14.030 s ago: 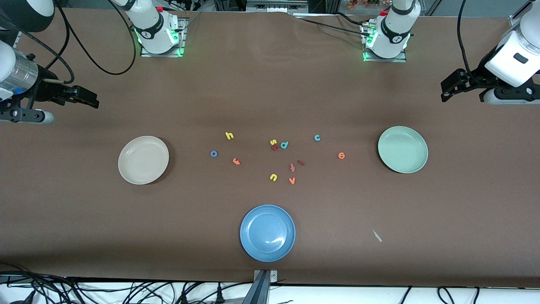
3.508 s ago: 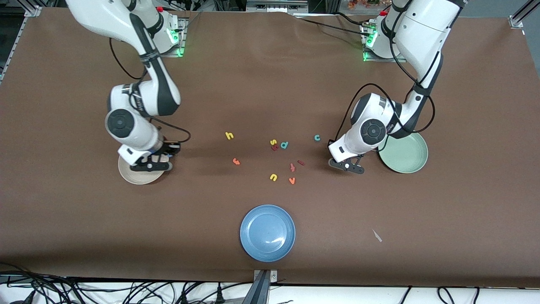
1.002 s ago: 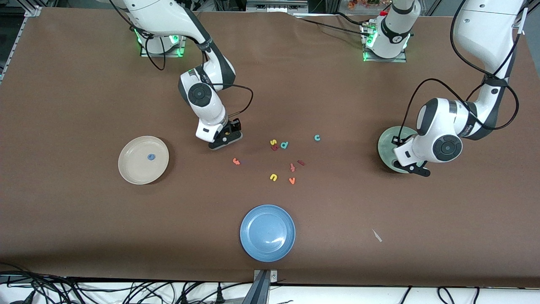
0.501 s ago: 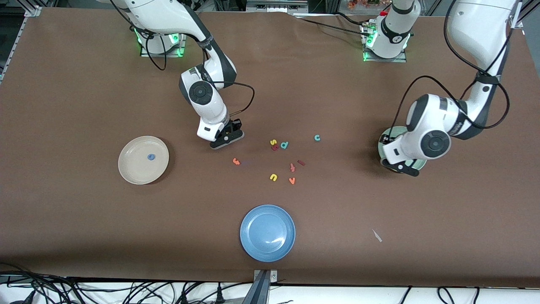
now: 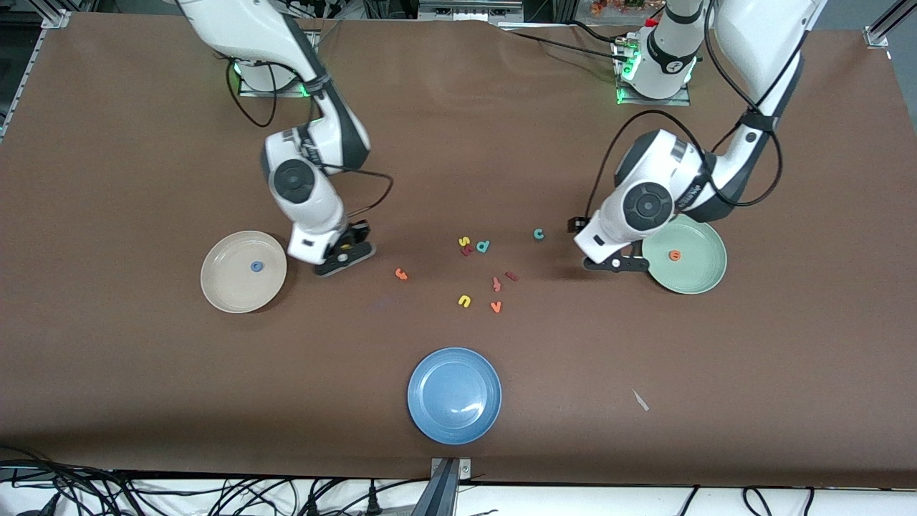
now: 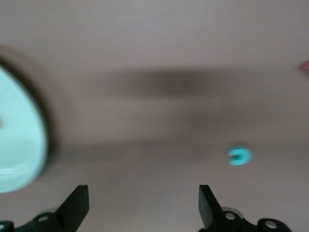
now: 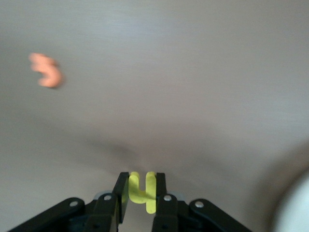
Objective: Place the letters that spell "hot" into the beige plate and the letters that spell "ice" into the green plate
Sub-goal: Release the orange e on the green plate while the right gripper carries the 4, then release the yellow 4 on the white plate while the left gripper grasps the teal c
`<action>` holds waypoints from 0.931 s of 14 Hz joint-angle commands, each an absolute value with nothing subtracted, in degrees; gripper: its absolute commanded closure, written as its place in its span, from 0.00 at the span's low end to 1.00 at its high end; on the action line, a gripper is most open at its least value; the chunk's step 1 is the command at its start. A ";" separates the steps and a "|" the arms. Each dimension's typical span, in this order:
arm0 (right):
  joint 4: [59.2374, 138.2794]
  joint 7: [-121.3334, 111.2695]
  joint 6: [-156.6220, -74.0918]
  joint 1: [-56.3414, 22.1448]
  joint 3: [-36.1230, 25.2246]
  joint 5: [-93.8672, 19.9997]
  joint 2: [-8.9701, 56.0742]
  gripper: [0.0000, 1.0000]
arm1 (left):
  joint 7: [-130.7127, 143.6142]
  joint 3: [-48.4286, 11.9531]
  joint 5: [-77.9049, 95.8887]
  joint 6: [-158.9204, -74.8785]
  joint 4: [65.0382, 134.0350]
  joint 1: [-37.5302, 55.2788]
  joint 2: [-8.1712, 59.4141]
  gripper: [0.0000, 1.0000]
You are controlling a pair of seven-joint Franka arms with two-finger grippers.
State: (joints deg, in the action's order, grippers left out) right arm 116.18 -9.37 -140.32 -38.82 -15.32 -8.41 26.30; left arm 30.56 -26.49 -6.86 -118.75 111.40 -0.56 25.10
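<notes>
From the front view you can see the right pincer (image 5: 344, 252) up over bare table (image 5: 143, 394) between the beige plate (image 5: 223, 295) and the orange t (image 5: 401, 274), but from there only a speck of yellow shows at its tips. Your right wrist view settles it: the yellow h (image 7: 143, 191) is pinched between the two black fingers (image 7: 121, 191), and the orange t (image 7: 46, 70) lies blurred on the table farther off. The blue o (image 5: 256, 266) already lies in the beige plate.

The left pincer (image 5: 616, 264) hangs over the table just beside the green plate (image 5: 706, 284), on the side toward the loose letters. In the front view its fingers are hard to read; your left wrist view shows them spread wide with nothing between them (image 6: 143, 205), the green plate's edge (image 6: 29, 145) to one side and the teal c (image 6: 239, 155) ahead on the table. The orange e (image 5: 674, 254) lies in the green plate, which only the front view shows clearly.

The front view gives you the rest: the teal c (image 5: 538, 233) on the table toward the left arm's end of the cluster, the dark red i (image 5: 511, 275) nearer the camera than it, and the blue plate (image 5: 454, 395) nearest the camera.
</notes>
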 commanded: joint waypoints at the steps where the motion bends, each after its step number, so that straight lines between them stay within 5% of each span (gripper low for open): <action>1: 117.77 -17.38 -136.42 -39.02 -21.60 -8.17 23.03 1.00 | 37.68 -27.07 -5.27 -121.81 111.88 4.19 26.01 0.00; 5: 119.00 -23.11 -137.63 -37.63 -26.63 -8.35 23.90 1.00 | 40.52 -26.98 -6.07 -128.56 112.94 6.41 30.48 0.01; 7: 120.58 -28.71 -140.70 -34.03 -26.63 -8.52 24.26 1.00 | 40.52 -26.90 -6.15 -131.04 112.85 6.94 32.34 0.16; 8: 120.59 -30.22 -140.71 -32.53 -26.54 -8.96 24.34 0.74 | 40.60 -26.89 -6.15 -131.13 112.85 7.03 32.60 0.28; 9: 120.50 -30.06 -140.54 -32.17 -26.54 -9.83 24.17 0.03 | 40.61 -26.81 -6.15 -131.22 112.85 7.12 33.39 0.38; 13: 117.96 -20.77 -135.71 -32.61 -21.55 -11.60 22.68 0.00 | 40.69 -26.89 -8.96 -132.45 112.42 6.94 34.45 0.42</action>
State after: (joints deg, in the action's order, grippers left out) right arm 119.22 -25.49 -137.99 -32.26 -24.61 -10.72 24.11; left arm 40.30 -26.88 -7.23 -132.07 113.16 6.97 34.40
